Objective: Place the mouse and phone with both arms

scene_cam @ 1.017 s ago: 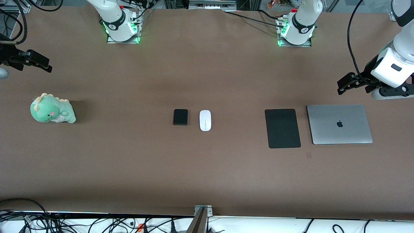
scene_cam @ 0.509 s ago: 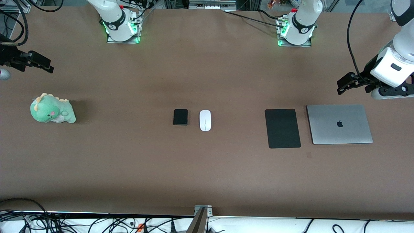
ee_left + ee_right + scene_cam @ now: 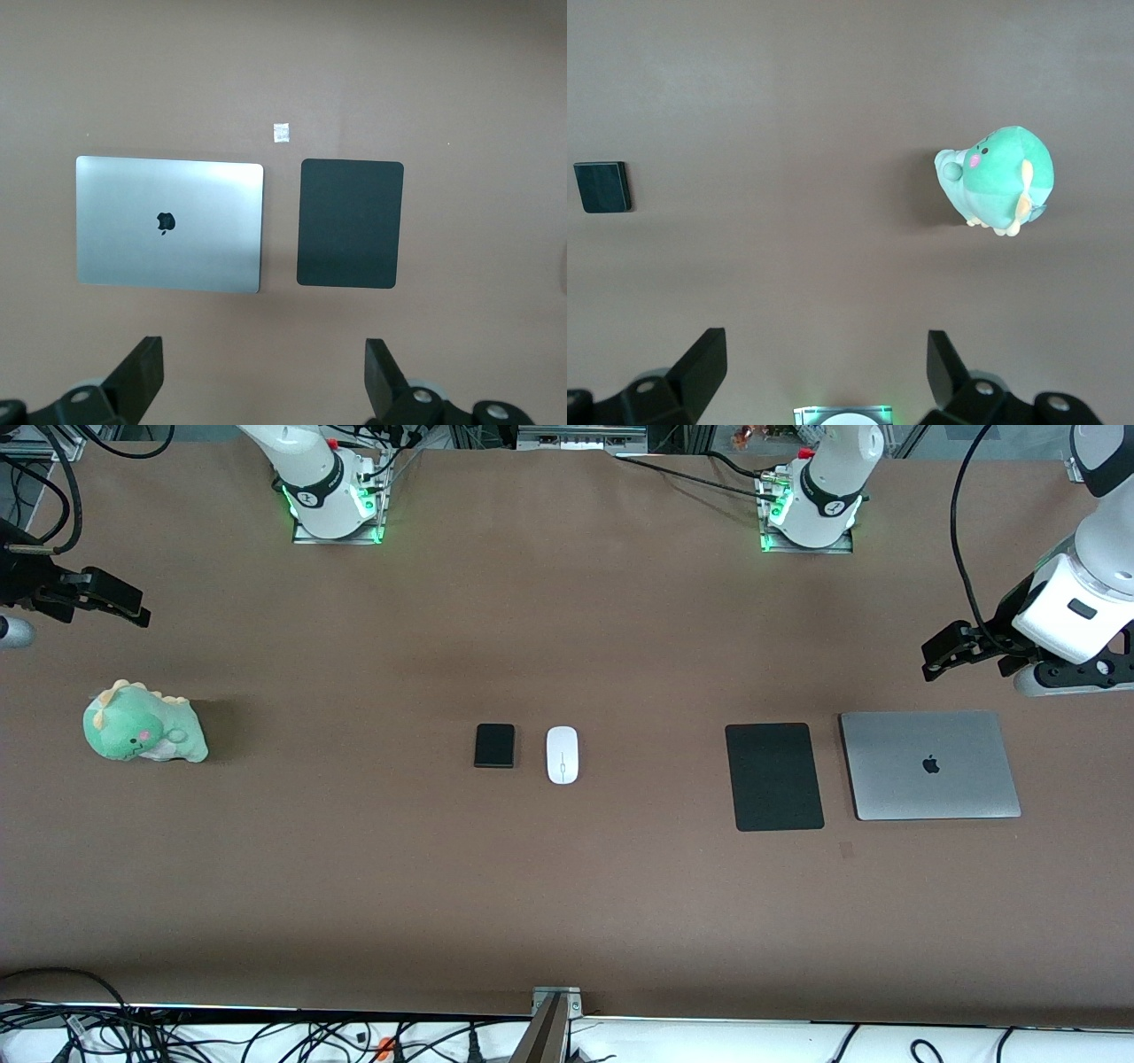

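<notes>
Mouse (image 3: 562, 755): mid-surface, just beside phone (image 3: 494, 745), both untouched. Left gripper (image 3: 941, 657): fingers released, over bare surface (image 3: 567, 903) near laptop (image 3: 930, 765). Right gripper (image 3: 113, 600): fingers released, above plush dinosaur (image 3: 142, 724).

white mouse (image 3: 562, 755) beside black phone (image 3: 494, 745)

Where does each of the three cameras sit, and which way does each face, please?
Front view: high across the table, facing both arm bases; left end effector and right end effector hang open at the table's ends.
Left wrist view: looks down past its open fingers at the closed silver laptop and flat black mouse pad.
Right wrist view: looks down at the green plush dinosaur and small black phone.
All appear in the front view.
</notes>
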`<control>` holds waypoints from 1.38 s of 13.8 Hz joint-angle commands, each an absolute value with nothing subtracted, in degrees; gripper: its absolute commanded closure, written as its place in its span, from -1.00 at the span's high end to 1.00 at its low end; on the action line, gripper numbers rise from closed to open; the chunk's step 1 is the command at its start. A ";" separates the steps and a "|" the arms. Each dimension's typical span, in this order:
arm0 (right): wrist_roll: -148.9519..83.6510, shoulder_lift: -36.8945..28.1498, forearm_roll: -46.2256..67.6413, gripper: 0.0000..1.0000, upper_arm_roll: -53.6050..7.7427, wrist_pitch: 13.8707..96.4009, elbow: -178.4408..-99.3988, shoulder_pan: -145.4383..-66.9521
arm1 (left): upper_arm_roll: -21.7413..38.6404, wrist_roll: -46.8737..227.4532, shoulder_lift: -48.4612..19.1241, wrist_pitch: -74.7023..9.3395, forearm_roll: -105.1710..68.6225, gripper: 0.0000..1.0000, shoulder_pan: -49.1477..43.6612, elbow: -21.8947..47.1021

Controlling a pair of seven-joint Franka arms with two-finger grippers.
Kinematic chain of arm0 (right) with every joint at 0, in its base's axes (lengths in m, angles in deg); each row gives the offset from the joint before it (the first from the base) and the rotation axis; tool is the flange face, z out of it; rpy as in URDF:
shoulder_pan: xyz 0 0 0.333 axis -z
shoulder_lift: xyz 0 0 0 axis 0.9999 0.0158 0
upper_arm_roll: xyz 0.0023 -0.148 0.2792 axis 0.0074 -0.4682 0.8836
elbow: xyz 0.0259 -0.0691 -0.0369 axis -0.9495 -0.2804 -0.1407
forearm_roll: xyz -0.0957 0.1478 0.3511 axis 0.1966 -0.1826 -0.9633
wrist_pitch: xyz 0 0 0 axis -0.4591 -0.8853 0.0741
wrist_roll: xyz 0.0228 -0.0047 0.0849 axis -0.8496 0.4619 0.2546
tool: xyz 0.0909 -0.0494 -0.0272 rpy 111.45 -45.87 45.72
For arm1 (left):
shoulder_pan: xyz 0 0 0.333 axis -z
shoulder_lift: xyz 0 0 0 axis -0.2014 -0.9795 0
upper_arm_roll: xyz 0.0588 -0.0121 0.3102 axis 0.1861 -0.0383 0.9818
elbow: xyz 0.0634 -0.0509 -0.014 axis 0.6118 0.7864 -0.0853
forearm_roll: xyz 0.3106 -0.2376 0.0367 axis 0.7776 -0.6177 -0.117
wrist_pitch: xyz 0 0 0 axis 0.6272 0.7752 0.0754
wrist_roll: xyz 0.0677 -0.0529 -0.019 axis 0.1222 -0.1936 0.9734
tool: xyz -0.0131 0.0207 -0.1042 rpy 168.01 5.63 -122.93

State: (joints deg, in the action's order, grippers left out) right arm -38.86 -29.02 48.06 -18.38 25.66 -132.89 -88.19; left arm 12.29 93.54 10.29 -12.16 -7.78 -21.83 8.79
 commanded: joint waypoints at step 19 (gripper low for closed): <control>-42.15 -23.01 46.67 1.00 -17.66 26.43 -134.03 -90.76 | 10.61 92.54 2.80 -9.49 -10.51 1.00 -20.14 5.27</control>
